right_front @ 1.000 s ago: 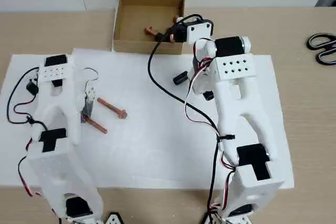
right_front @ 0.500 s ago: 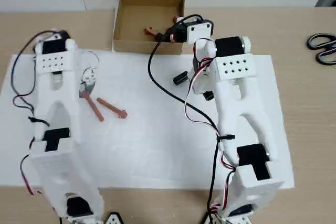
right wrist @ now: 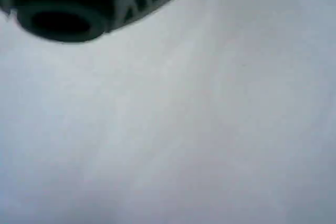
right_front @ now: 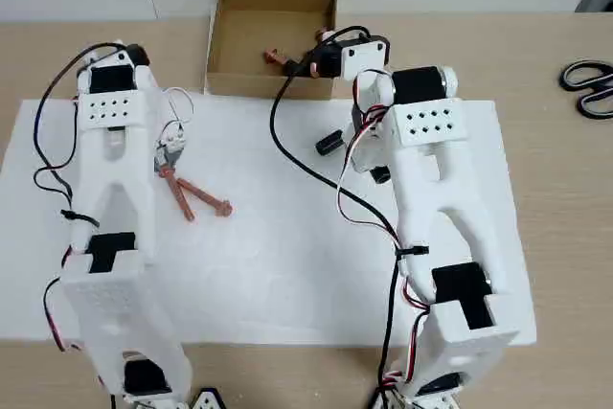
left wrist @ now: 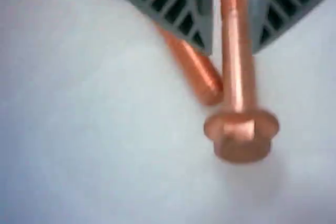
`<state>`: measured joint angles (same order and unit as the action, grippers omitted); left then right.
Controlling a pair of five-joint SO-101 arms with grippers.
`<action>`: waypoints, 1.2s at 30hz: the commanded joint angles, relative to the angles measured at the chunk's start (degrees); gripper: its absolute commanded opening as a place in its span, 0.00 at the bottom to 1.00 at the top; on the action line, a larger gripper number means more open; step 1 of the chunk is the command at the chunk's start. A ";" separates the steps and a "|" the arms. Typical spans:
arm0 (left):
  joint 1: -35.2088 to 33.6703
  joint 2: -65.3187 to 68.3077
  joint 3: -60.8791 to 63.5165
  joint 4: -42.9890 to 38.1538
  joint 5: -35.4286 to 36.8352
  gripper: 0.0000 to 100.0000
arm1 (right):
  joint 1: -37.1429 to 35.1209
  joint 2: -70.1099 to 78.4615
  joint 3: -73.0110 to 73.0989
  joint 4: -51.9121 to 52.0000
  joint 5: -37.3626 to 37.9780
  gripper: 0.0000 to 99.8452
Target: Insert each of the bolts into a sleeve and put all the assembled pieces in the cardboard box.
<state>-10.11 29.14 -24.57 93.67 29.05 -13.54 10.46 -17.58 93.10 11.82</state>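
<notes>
My left gripper [right_front: 170, 168] is shut on a copper bolt [right_front: 179, 194] by its shaft, at the left of the white sheet [right_front: 287, 256]. In the left wrist view the grey fingers [left wrist: 178, 3] clamp that bolt [left wrist: 239, 129], head hanging down. A second bolt [right_front: 207, 197] lies on the sheet just beside it, and its tip [left wrist: 197, 72] passes under the held one. My right gripper [right_front: 375, 171] sits mid-sheet, shut on a black sleeve [right wrist: 60, 22]. Another black sleeve [right_front: 330, 142] lies loose nearby. The cardboard box [right_front: 230, 40] holds assembled pieces [right_front: 280, 58].
The right arm's black cable [right_front: 306, 165] loops across the sheet between the arms. Scissors [right_front: 589, 83] lie on the wooden table at the far right. The near half of the sheet is bare.
My left arm has carried the bolt away from the near side toward the back of the sheet, close to the other bolt. The right arm has kept still.
</notes>
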 commanded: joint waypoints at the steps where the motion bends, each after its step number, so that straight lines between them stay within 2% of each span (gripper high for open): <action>1: 0.26 1.41 -0.22 -3.25 2.11 0.04 | 0.22 -3.82 -2.46 0.13 -0.53 0.01; 7: 0.09 7.12 -0.31 -6.24 4.48 0.04 | 0.31 -3.82 -2.46 0.13 -0.35 0.01; 15: 0.00 10.55 -0.31 -6.24 4.57 0.04 | 0.31 -3.82 -2.46 -0.04 -0.26 0.01; 26: 0.44 2.99 -0.40 0.53 4.31 0.04 | 0.31 -3.82 -2.55 -0.48 -0.18 0.01; 31: 0.35 1.93 -0.04 1.67 4.48 0.10 | 0.31 -3.82 -2.55 -0.48 -0.18 0.01; 36: 0.09 4.22 -0.04 0.79 4.48 0.10 | 0.31 -3.82 -2.55 -0.48 -0.26 0.01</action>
<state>-10.02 34.68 -24.40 94.73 33.27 -13.54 10.46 -17.58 93.10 11.82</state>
